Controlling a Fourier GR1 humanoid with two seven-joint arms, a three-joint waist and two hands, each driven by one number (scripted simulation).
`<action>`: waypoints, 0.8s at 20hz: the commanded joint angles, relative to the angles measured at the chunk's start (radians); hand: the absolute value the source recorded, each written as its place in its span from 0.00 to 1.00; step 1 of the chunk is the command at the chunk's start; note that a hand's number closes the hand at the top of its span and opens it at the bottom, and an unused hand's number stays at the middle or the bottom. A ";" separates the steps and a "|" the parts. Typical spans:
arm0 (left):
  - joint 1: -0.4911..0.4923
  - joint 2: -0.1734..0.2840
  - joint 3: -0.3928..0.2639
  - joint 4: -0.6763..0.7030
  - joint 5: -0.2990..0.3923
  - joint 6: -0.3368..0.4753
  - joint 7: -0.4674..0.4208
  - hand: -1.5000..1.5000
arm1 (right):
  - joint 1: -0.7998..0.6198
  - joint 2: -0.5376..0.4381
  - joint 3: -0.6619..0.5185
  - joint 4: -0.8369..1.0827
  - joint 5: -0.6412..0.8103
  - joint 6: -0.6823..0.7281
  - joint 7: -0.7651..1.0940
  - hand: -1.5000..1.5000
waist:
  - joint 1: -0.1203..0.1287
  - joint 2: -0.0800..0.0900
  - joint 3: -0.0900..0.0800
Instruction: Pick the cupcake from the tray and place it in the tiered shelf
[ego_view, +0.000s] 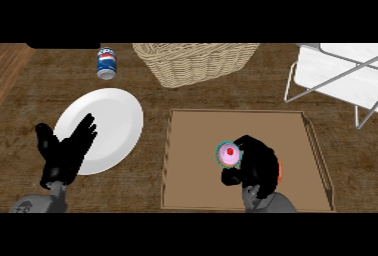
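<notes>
While the right hand (258, 165) curls its fingers (235, 176) round the pink-frosted cupcake (229, 154) over the brown cardboard tray (295, 122), lift it upright toward the white tiered shelf (336, 75).

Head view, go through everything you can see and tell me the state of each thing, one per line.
Cupcake: over the tray, right hand curled round it.
Tray: flat on the counter.
Right hand: shut on the cupcake.
Left hand: open, fingers up, resting over the plate's edge.
Plate: lying flat, nothing on it.
Soda can: lying on its side.
Wicker basket: upright, inside hidden.
Tiered shelf: standing at the right, shelves bare.
</notes>
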 joint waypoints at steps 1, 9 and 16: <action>-0.029 -0.021 -0.005 0.058 -0.021 0.001 0.019 0.50 | -0.101 0.022 0.018 0.087 -0.081 -0.050 0.164 1.00 | 0.001 0.013 0.000; 0.026 0.003 0.039 0.000 -0.030 -0.040 0.035 0.50 | -0.089 0.012 -0.009 0.138 -0.082 -0.100 -0.135 1.00 | -0.004 0.010 0.000; 0.068 -0.009 0.053 -0.006 -0.010 -0.060 0.019 0.50 | -0.205 -0.157 -0.154 0.065 -0.294 0.089 -0.403 1.00 | 0.000 0.009 0.000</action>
